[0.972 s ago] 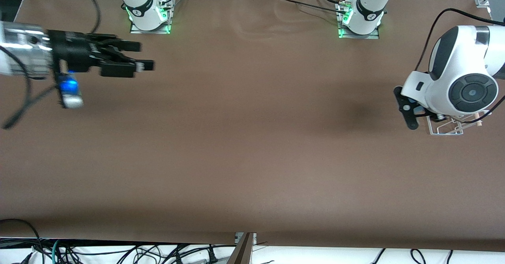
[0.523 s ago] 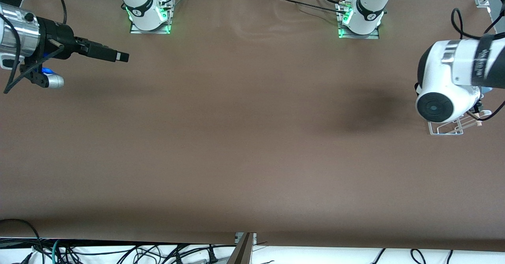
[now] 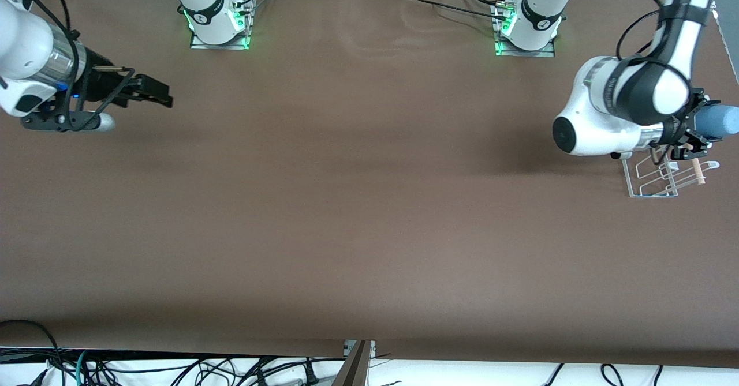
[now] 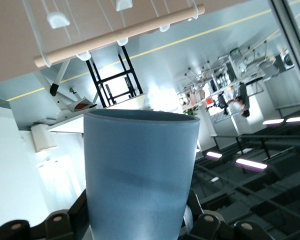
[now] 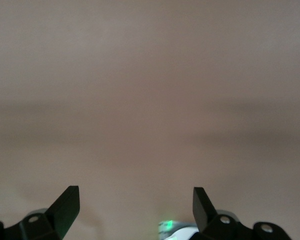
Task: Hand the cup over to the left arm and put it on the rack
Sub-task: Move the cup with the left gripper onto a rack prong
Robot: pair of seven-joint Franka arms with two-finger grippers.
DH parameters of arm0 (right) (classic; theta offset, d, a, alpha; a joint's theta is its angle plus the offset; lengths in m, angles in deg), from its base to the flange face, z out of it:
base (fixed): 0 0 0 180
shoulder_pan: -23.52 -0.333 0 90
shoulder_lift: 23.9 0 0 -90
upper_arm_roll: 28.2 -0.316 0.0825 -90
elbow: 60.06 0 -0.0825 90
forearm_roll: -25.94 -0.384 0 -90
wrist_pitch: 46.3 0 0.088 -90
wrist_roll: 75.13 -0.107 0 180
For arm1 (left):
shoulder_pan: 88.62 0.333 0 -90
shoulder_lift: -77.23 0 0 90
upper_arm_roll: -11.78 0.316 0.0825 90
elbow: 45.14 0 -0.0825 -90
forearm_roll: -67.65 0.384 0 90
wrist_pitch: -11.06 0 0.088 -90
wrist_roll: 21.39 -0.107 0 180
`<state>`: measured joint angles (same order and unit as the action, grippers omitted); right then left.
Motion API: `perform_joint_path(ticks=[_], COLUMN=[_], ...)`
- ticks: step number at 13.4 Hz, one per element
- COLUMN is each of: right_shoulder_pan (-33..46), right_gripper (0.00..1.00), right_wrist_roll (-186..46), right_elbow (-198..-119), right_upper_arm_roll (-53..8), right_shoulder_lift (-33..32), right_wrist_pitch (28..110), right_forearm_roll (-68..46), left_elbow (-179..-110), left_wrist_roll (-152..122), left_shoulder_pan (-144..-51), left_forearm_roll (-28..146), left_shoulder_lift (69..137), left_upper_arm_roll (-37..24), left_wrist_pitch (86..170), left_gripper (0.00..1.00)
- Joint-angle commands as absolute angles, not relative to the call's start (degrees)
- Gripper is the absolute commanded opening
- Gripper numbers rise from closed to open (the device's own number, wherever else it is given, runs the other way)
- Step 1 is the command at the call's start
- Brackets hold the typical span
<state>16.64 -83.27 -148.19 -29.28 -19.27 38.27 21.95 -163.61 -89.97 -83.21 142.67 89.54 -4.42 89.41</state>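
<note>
The light-blue cup (image 3: 720, 121) hangs on its side just above the rack's (image 3: 657, 180) end nearest the table's edge. My left gripper (image 3: 700, 130) is shut on it. In the left wrist view the cup (image 4: 140, 170) fills the middle between the black fingers (image 4: 197, 210), its wider end pointing away from the gripper (image 4: 140, 222). The rack's wooden dowel (image 4: 120, 34) and white wire loops cross just past it. My right gripper (image 3: 157, 94) is open and holds nothing, high over the right arm's end of the table. The right wrist view shows only its gripper (image 5: 135, 202), bare brown table and part of an arm base.
The rack stands close to the table's edge (image 3: 728, 57) at the left arm's end. Both arm bases (image 3: 219, 25) (image 3: 525, 28) stand on the side farthest from the front camera. Cables (image 3: 173, 368) lie below the table's near edge.
The left arm has turned its wrist, and the cup now sticks out above the rack's outer end. The right arm has drawn back farther toward its end of the table.
</note>
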Motion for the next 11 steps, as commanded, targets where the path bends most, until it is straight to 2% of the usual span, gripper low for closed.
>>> perform_joint_path(ticks=[1,6,11], right_shoulder_pan=[16.84,16.84,16.84], right_gripper=[1.0,1.0,1.0], right_wrist_roll=[-78.92,-75.65,-75.57], right_elbow=[-149.63,-149.45,-147.79], right_upper_arm_roll=[-29.26,-29.26,-29.26], right_shoulder_lift=[-20.65,-20.65,-19.42], right_wrist_pitch=[41.05,41.5,40.89], right_forearm_roll=[28.2,29.28,28.75], left_elbow=[-170.02,-181.88,-185.06], left_wrist_roll=[-89.07,-76.96,-71.58], left_shoulder_pan=[-82.47,-77.11,-76.58], left_forearm_roll=[145.25,152.1,154.92], left_shoulder_lift=[86.81,82.07,81.71], left_upper_arm_roll=[-3.7,-1.23,-1.23], left_wrist_pitch=[95.15,105.35,105.11], left_gripper=[0.0,0.0,0.0])
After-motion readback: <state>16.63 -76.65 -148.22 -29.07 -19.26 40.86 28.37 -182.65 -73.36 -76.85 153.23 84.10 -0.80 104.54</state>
